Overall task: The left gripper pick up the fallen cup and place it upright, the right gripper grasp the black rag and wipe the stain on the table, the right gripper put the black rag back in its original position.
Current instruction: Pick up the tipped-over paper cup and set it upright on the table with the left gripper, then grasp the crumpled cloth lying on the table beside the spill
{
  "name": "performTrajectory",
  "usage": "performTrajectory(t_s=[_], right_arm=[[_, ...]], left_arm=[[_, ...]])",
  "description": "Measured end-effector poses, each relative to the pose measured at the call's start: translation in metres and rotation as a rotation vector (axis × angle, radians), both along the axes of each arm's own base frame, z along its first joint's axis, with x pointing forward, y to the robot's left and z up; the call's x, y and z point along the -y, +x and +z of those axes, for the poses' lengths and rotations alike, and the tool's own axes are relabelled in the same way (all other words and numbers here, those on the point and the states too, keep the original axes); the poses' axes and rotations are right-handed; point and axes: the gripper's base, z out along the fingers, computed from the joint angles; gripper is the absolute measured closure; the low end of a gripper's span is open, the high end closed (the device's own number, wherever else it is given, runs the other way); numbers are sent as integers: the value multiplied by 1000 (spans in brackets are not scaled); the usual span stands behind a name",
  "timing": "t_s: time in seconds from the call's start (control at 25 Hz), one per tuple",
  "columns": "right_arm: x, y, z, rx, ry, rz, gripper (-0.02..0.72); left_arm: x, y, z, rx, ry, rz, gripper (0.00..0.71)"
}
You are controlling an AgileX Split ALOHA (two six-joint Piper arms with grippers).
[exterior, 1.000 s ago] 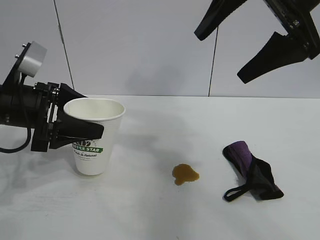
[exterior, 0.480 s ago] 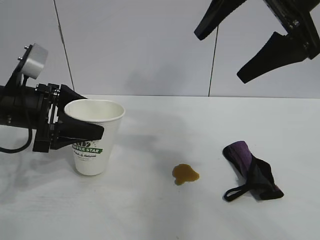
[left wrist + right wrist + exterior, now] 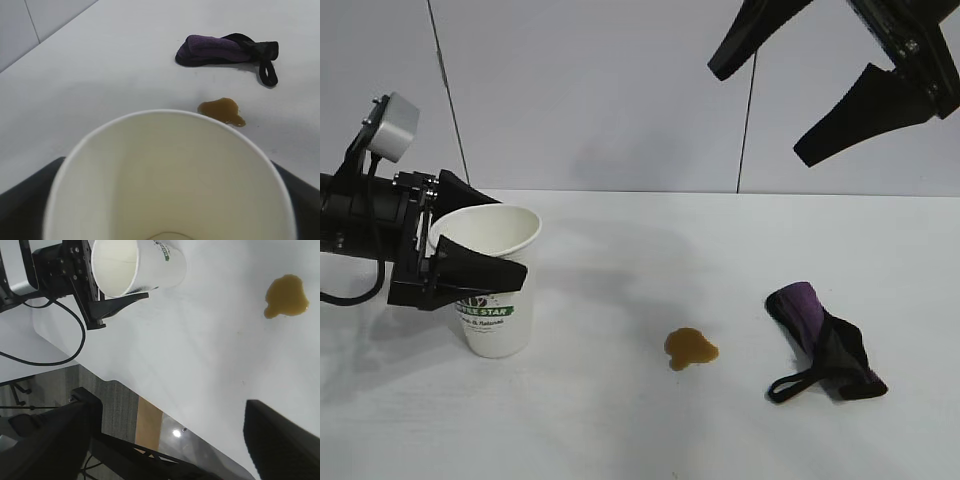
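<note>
L gripper (image 3: pixel 485 240) reaches in roughly level from the table's (image 3: pixel 620 430) left edge – fingers spread, flanking the cup (image 3: pixel 492 290), which stands upright, slightly tilted. Grip looks released. R gripper (image 3: pixel 820 90) hangs high at upper right, angled down, fingers apart, empty. Stain (image 3: pixel 691 348) mid-table; black rag (image 3: pixel 825 345) to its right.

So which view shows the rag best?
The left wrist view: the rag lies whole and unobstructed beyond the stain. The exterior view also shows it whole, but smaller. The right wrist view misses it.
</note>
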Motion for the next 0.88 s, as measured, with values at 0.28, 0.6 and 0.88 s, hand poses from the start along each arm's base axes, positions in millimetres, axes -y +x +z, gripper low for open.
performTrajectory(t_s=[0.28, 0.6, 0.88], right_arm=[[0, 0, 0, 0, 0, 0, 126], [0, 0, 0, 8, -1, 10, 126], [0, 0, 0, 12, -1, 15, 126]], left_arm=[[-4, 1, -6, -107, 40, 68, 17], [-4, -4, -9, -179, 55, 43, 17], [-10, -6, -3, -191, 112, 39, 17]])
